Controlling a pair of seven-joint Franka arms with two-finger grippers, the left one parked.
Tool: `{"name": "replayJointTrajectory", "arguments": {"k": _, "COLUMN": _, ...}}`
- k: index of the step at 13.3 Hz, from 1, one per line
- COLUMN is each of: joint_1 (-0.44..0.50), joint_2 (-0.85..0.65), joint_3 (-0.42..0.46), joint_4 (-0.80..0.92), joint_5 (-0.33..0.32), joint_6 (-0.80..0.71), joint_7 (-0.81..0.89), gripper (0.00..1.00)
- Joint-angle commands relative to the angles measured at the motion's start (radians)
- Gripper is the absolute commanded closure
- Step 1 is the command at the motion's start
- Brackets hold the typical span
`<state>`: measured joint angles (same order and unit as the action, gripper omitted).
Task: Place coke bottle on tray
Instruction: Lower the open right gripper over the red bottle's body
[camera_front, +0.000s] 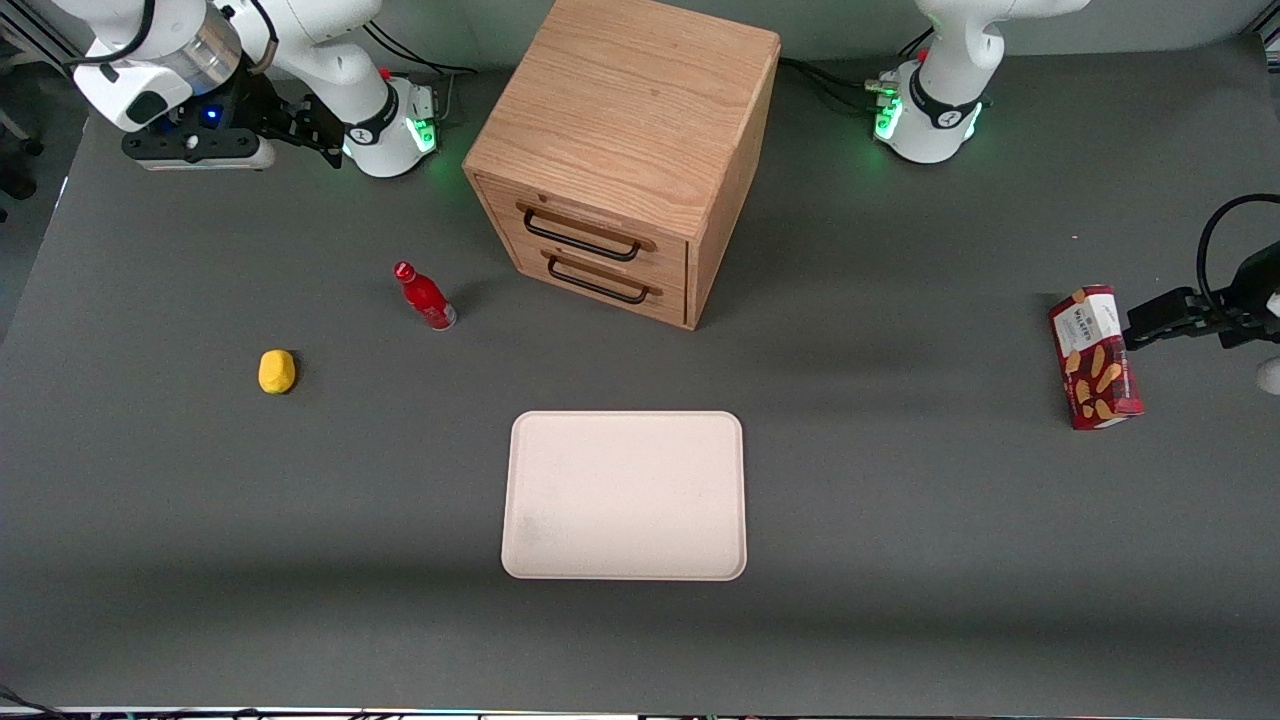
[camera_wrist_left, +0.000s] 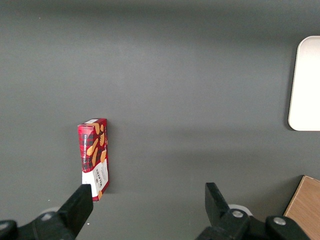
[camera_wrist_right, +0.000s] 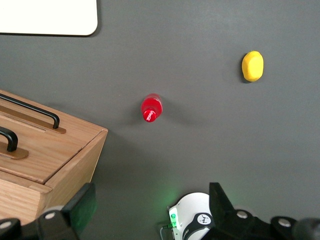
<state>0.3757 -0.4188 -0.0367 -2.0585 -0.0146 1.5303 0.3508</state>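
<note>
Bottle (camera_front: 425, 297) stands upright on the grey table (camera_front: 900, 560), red cap on top and clear base on the surface, with nothing touching it. It sits just in front of the cabinet (camera_front: 625, 150), off the corner on the working arm's side, with bare table between them. The tray (camera_front: 625, 495) lies flat, nearer the front camera than both bottle and cabinet and well apart from the bottle; it carries nothing.

The gripper (camera_front: 197, 148) hangs high over the working arm's end of the table, close to that arm's base (camera_front: 395, 125) and farther from the front camera than the bottle. It is well apart from the bottle, and its camera looks straight down on the red cap (camera_wrist_right: 151, 108). In the right wrist view the two fingers (camera_wrist_right: 82, 207) stand wide apart with only table and the arm's base (camera_wrist_right: 192, 217) between them, so the gripper holds nothing.

A yellow lump (camera_front: 277, 371) rests on the table beside the bottle, further toward the working arm's end and a little nearer the front camera; in the right wrist view it (camera_wrist_right: 252, 65) is clear of the bottle. A corner of the tray (camera_wrist_right: 47, 17) and the cabinet's two drawer fronts with black handles (camera_wrist_right: 30, 112) also show there.

A red snack box (camera_front: 1095, 357) stands far off toward the parked arm's end of the table.
</note>
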Motion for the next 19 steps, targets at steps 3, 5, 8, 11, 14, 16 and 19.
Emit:
{"name": "replayJointTrajectory", "arguments": {"k": 3, "joint_1": 0.012, "joint_2": -0.057, "joint_3": -0.014, "joint_4": -0.207, "joint_5": -0.002, "joint_6": 0.220, "joint_7": 0.014, "gripper": 0.00}}
{"name": "replayJointTrajectory", "arguments": {"k": 5, "joint_1": 0.012, "joint_2": -0.034, "joint_3": -0.014, "joint_4": -0.256, "joint_5": -0.002, "joint_6": 0.310, "joint_7": 0.013, "gripper": 0.00}}
{"name": "replayJointTrajectory", "arguments": {"k": 8, "joint_1": 0.012, "joint_2": -0.003, "joint_3": -0.014, "joint_4": -0.363, "joint_5": -0.002, "joint_6": 0.485, "joint_7": 0.013, "gripper": 0.00}}
{"name": "replayJointTrajectory", "arguments": {"k": 11, "joint_1": 0.029, "joint_2": 0.035, "joint_3": -0.014, "joint_4": -0.443, "joint_5": -0.002, "joint_6": 0.622, "joint_7": 0.014, "gripper": 0.00}}
{"name": "replayJointTrajectory", "arguments": {"k": 14, "joint_1": 0.038, "joint_2": 0.054, "joint_3": -0.014, "joint_4": -0.499, "joint_5": -0.002, "joint_6": 0.714, "joint_7": 0.020, "gripper": 0.00}}
{"name": "replayJointTrajectory", "arguments": {"k": 16, "joint_1": 0.038, "joint_2": 0.086, "joint_3": -0.014, "joint_4": -0.517, "joint_5": -0.002, "joint_6": 0.766, "joint_7": 0.020, "gripper": 0.00}}
{"name": "replayJointTrajectory", "arguments": {"k": 19, "joint_1": 0.037, "joint_2": 0.126, "joint_3": -0.015, "joint_4": -0.574, "joint_5": -0.004, "joint_6": 0.875, "joint_7": 0.020, "gripper": 0.00}}
